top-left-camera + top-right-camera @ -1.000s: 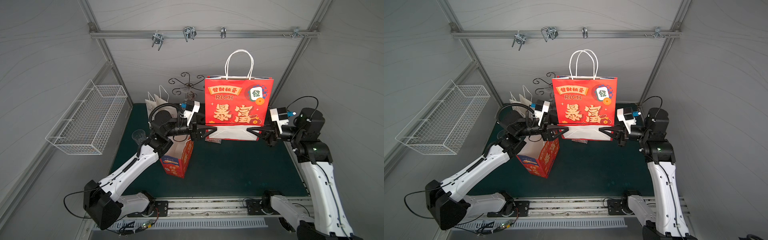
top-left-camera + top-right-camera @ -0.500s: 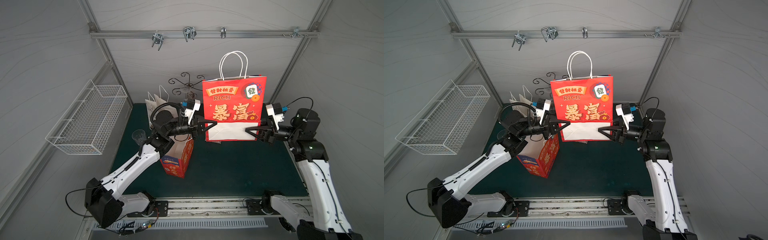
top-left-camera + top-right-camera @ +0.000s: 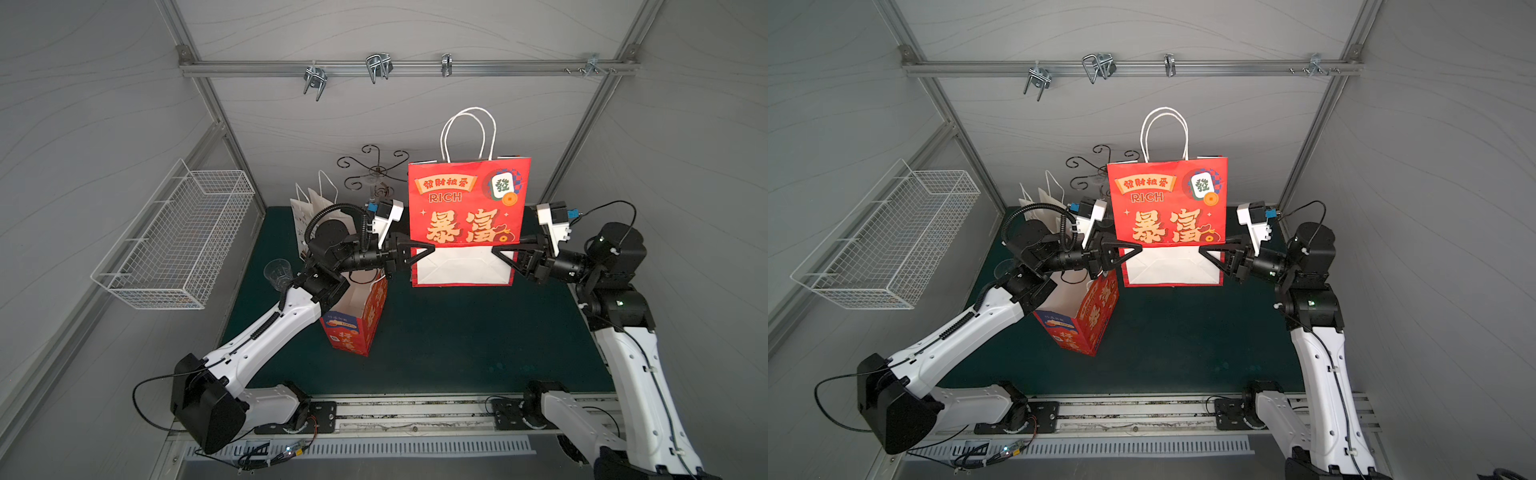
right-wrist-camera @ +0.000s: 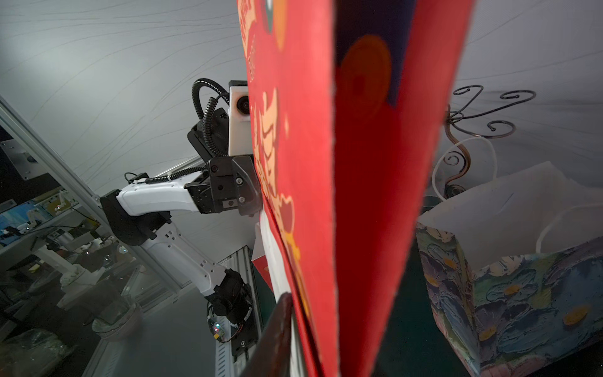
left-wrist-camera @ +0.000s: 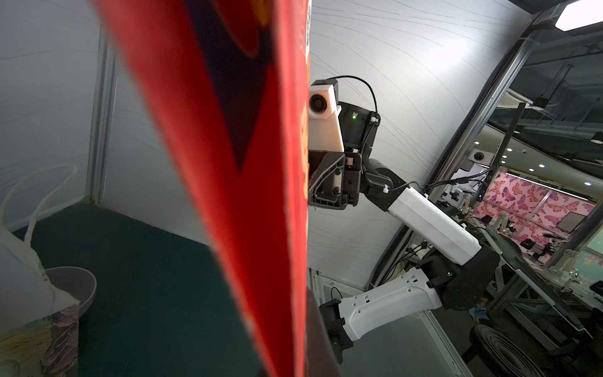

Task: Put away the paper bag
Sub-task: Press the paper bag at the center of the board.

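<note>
1. Your left gripper (image 3: pixel 432 248) is clamped tight on the red paper bag (image 3: pixel 467 208) at its 9 o'clock edge in both top views. The right gripper (image 3: pixel 494 250) meets the 3 o'clock edge at the same height, but you cannot tell whether it pinches. The bag is flat and upright between them, and appears held off the green mat (image 3: pixel 457 340).
2. In the same views the handles (image 3: pixel 468 124) stand up at 12 o'clock. The rail hooks (image 3: pixel 445 65) sit beyond them at 11 to 12 o'clock. Judge the coming move as a slight lowering and tilt; neither arm is nearer.
3. Left wrist view: the bag (image 5: pixel 235 163) fills the middle edge-on and hides your own jaws.
4. Right wrist view: one dark finger (image 4: pixel 277 326) lies along the bag's (image 4: pixel 359 196) printed face; its partner is hidden.
</note>
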{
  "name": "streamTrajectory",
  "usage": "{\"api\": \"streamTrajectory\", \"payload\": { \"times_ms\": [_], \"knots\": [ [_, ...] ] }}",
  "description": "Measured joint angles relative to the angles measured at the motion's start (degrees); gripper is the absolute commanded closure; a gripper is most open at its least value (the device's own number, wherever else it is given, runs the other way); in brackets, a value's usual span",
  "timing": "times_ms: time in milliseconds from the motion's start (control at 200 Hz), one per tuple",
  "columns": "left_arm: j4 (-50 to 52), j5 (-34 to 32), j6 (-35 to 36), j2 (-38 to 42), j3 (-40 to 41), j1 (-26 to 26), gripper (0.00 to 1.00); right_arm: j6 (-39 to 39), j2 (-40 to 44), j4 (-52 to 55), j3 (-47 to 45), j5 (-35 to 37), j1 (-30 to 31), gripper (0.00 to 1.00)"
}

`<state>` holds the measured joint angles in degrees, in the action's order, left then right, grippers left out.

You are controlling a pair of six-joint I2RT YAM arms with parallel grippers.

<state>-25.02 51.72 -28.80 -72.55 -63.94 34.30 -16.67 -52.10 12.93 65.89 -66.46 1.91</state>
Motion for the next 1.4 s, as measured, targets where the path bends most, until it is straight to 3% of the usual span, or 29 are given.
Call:
{"api": "streamTrajectory", "payload": {
  "times_ms": [110, 190, 255, 425, 560, 655, 740, 790, 875, 1076, 1191, 1291, 1401],
  "knots": [
    [1.66, 0.02, -0.24, -0.35, -0.02, -0.07, 1.0, -1.55, 0.0, -0.98, -0.66, -0.04, 0.13, 1.0],
    [3.28, -0.09, -0.15, -0.57, -0.46, -0.11, 1.0, -2.64, 0.0, -1.16, -1.2, 0.2, 0.22, 0.73],
    [5.2, 0.15, -0.11, -0.81, -0.85, 0.0, 1.0, -3.52, 0.0, -1.99, -1.38, 1.07, 0.35, 0.67],
    [8.24, 0.85, 0.09, -1.31, -0.87, 0.04, 1.0, -4.9, 0.02, -4.17, -1.44, 2.58, 0.5, 0.71],
    [8.96, 1.33, 0.09, -1.42, -0.87, 0.07, 1.0, -5.57, -0.37, -5.62, -1.42, 3.26, 0.59, 1.0],
    [9.16, 1.49, 0.11, -1.51, -0.87, 0.04, 1.0, -6.23, -0.9, -6.4, -1.36, 3.21, 0.72, 0.99],
    [9.18, 1.49, 0.11, -1.53, -0.87, 0.02, 1.0, -6.45, -1.11, -6.69, -1.36, 3.43, 0.76, 0.76],
    [9.25, 1.66, 0.13, -1.53, -0.87, 0.04, 1.0, -6.95, -1.25, -6.91, -1.33, 3.82, 0.76, 0.72],
    [9.75, 1.9, 0.26, -1.53, -0.87, 0.07, 1.0, -6.71, -1.46, -7.61, -1.01, 4.74, 0.76, 0.74],
    [10.19, 2.05, 0.72, -1.55, -0.87, 0.09, 1.0, -7.13, -2.62, -9.09, 1.03, 5.95, 0.76, 1.0],
    [10.05, 1.88, 1.16, -1.55, -0.87, 0.0, 1.0, -7.1, -3.19, -9.55, 1.73, 5.95, 0.92, 0.99],
    [10.05, 1.88, 1.53, -1.55, -0.87, -0.02, 1.0, -7.06, -3.48, -9.49, 2.01, 6.19, 0.98, 0.81],
    [10.71, 2.49, 1.77, -1.57, -0.87, 0.04, 1.0, -6.67, -3.76, -9.9, 3.28, 7.8, 0.96, 0.8]
  ]
}}
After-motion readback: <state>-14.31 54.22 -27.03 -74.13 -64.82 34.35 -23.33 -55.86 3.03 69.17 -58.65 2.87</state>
